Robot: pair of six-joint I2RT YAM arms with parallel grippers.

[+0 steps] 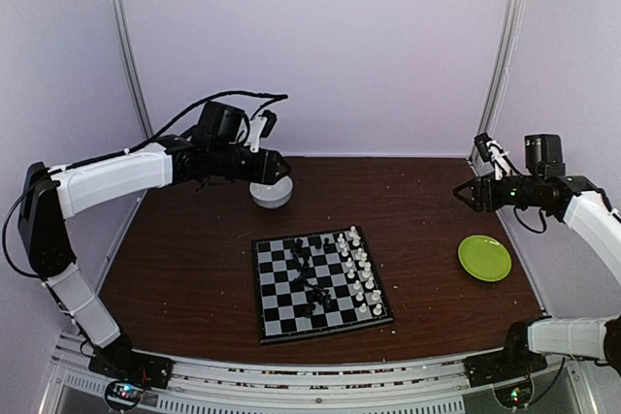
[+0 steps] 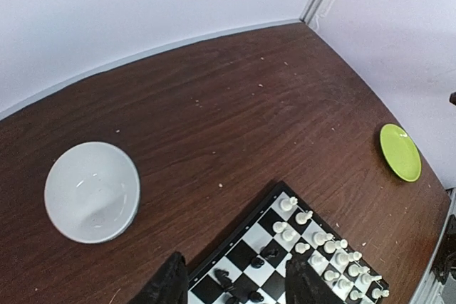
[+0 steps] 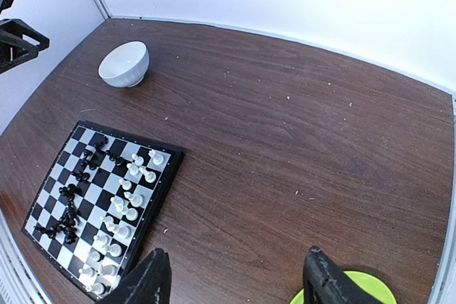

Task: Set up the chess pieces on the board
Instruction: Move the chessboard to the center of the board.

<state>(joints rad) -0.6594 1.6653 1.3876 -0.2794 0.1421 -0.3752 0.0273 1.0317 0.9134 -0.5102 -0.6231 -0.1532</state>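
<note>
Board [image 1: 281, 309] sits lower centre of the top view, on the brown table [image 1: 417, 210]. Chess pieces [image 1: 357, 269] are on it: white ones in two rows along its right side, black ones bunched untidily down the middle columns. White bowl [image 1: 271, 193] is up-left of the board; the left wrist view shows its inside plain white. Green plate [image 1: 484, 258] lies right of the board, face plain green. Left gripper [image 1: 279, 168] hangs above the bowl, jaws apart, gripping nothing. Right gripper [image 1: 464, 193] is at upper right, above the plate, with jaws wide apart and holding nothing.
</note>
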